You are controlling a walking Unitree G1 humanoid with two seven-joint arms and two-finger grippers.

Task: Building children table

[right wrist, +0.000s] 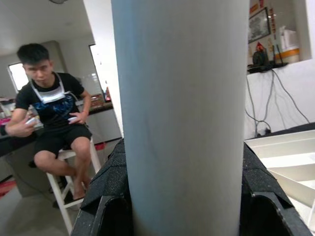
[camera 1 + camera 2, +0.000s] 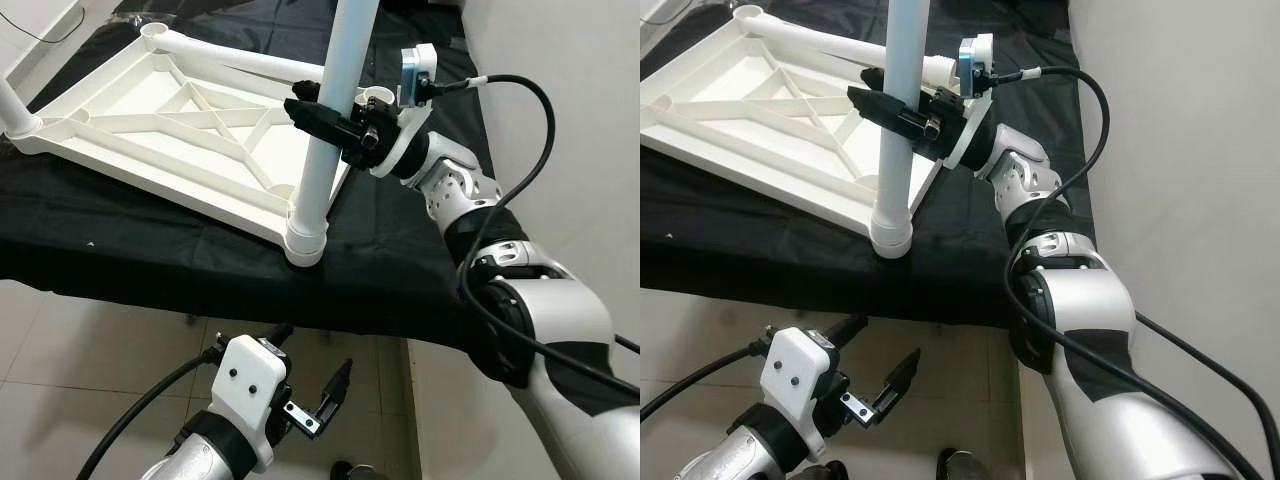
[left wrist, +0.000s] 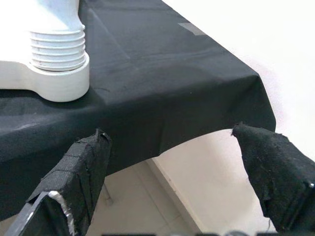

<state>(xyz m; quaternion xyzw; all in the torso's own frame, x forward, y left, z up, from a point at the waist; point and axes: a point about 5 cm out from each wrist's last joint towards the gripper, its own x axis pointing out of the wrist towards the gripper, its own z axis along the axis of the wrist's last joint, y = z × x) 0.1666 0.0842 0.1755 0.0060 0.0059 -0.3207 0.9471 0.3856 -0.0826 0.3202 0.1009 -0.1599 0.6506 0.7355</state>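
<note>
My right gripper point(image 2: 322, 118) is clamped on upright table leg point(image 2: 325, 150), seated in tabletop point(image 2: 160, 125) corner socket. Left gripper point(image 2: 318, 395) apart, idle below. Other legs prob. still to fit.

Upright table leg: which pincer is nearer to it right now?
Right. The right pincer is clamped around the upright table leg partway up; the left pincer hangs open below the black-covered table's edge, touching nothing.

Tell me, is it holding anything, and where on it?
The right end effector grips the upright white table leg partway up its shaft; the left end effector holds nothing.
</note>
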